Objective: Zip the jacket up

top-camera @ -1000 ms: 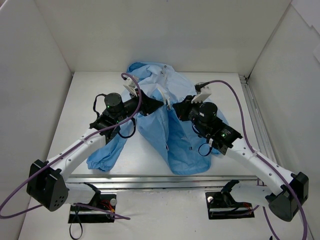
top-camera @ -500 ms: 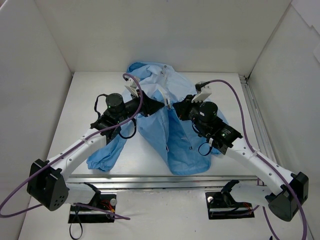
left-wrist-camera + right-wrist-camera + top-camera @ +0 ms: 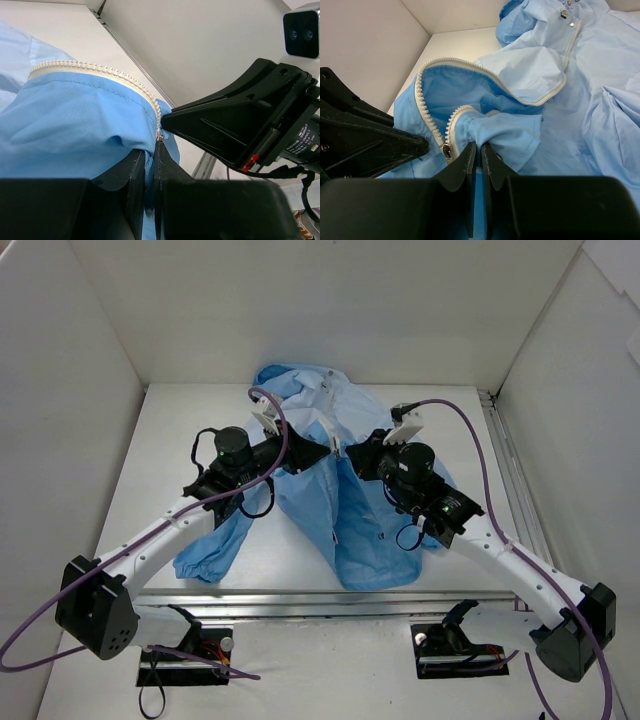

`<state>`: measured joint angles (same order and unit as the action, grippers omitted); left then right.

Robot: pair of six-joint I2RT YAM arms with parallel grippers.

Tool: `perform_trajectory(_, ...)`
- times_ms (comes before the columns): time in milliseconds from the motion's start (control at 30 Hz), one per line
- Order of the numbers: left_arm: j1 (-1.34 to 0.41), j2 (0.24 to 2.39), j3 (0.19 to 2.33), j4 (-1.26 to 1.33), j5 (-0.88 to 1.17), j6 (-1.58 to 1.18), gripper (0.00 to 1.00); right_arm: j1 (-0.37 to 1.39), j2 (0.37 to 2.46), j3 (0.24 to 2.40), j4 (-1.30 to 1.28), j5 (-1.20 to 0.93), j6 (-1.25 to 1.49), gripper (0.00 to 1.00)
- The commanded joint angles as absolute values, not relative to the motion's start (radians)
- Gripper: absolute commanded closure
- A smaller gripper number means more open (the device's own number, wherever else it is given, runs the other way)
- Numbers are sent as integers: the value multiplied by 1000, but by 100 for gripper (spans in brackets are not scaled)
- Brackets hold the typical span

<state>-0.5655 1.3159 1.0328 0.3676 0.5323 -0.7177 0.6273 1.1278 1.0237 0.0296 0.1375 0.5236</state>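
White tabletop (image 3: 150, 440) gives no anchor: your left gripper (image 3: 150, 156) and right gripper (image 3: 476, 150), clamped on the thin light-blue hooded jacket (image 3: 370, 535) beside its white zipper (image 3: 426, 110), may snag fabric.

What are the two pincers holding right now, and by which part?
Both grip the jacket: the left pincer on fabric just under the zipper, the right pincer on a fold beside it.

Bright, even overhead light; soft shadows on the bench (image 3: 140, 470). White walls (image 3: 350, 310) slightly washed out. Close up, left tool (image 3: 151, 152) and right tool (image 3: 478, 147) are dark, detail-less.
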Motion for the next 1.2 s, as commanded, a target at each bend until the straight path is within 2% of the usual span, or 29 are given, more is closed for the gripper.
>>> perform_trajectory(0, -580, 1308, 1101, 440, 535, -715, 100, 623, 1126, 1088, 133, 155, 545, 100)
perform_trajectory(733, -598, 1333, 1114, 397, 575, -703, 100, 623, 1115, 1117, 114, 149, 560, 100)
perform_trajectory(1167, -598, 1330, 1146, 259, 608, -626, 100, 623, 1127, 1138, 60, 143, 548, 100)
